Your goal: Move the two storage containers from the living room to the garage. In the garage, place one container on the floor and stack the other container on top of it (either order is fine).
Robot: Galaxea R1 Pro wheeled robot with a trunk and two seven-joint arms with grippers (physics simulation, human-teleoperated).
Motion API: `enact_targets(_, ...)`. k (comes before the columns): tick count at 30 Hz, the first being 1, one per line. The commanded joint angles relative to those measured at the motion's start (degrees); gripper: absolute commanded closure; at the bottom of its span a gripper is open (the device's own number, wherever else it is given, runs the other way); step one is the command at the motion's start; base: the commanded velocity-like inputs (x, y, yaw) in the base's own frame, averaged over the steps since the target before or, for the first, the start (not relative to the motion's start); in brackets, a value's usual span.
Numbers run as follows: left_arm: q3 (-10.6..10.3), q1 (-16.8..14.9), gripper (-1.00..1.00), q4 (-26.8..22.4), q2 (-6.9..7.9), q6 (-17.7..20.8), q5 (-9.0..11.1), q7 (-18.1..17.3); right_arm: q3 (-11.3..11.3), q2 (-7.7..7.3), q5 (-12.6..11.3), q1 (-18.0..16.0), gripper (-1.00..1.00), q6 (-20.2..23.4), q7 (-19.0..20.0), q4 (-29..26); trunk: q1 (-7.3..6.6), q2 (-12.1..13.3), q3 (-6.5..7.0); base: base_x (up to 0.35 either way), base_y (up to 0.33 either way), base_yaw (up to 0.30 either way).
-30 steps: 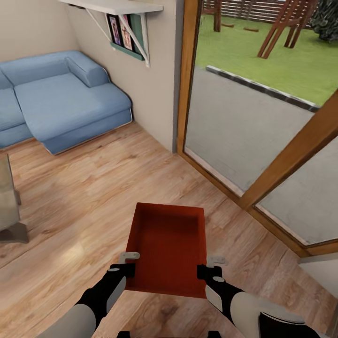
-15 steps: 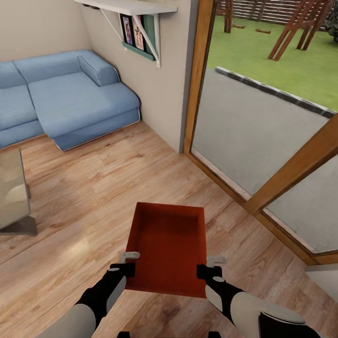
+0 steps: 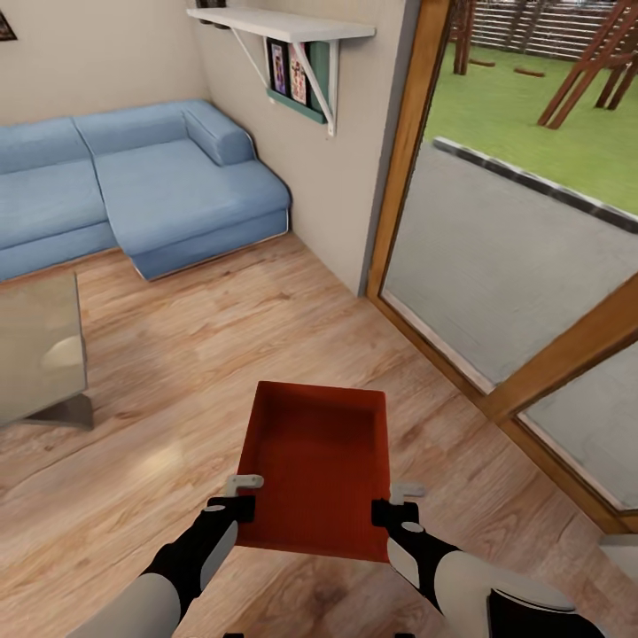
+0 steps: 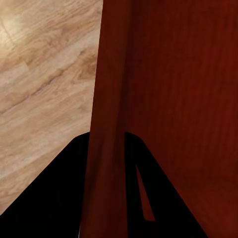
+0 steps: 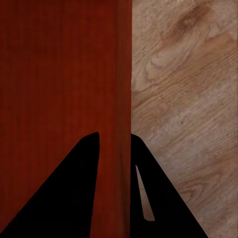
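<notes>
The whole room has slid to the right in the head view since a second ago, so the robot is turning left while the blue sofa (image 3: 151, 186) and glass doors (image 3: 523, 248) stay put; I think it is only starting the trip to the garage. One red storage container (image 3: 317, 465) is held up over the wood floor (image 3: 177, 354), and it is empty. The left gripper (image 3: 237, 501) and right gripper (image 3: 396, 502) each pinch a side wall of it.
</notes>
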Motion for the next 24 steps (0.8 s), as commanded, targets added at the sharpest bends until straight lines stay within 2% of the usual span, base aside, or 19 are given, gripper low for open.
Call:
enact_targets(1, 3.1, -0.1, 1.00, -3.4, 0.52, 0.3, 0.0, 0.8, 2.3, -0.46, -0.6, 0.0, 1.00, 0.0, -0.2, 1.2, 0.01, 0.0, 0.03, 0.000, 0.000, 0.212)
enact_targets(5, 3.1, -0.1, 1.00, -3.4, 0.52, 0.3, 0.0, 0.8, 2.3, -0.47, -0.6, 0.0, 1.00, 0.0, -0.2, 1.2, 0.01, 0.0, 0.29, 0.000, 0.000, 0.200)
enact_targets(13, 3.1, -0.1, 1.00, -3.4, 0.59, 0.3, 0.0, 0.8, 2.4, -0.47, -0.6, 0.0, 1.00, 0.0, -0.2, 1.2, 0.01, 0.0, 0.50, 0.000, 0.000, 0.047)
enact_targets(24, 3.1, -0.1, 1.00, -3.4, 0.96, 0.3, 0.1, 0.8, 2.3, -0.47, -0.6, 0.0, 1.00, -0.1, -0.3, 1.2, 0.01, 0.0, 1.34, 0.000, 0.000, 0.138)
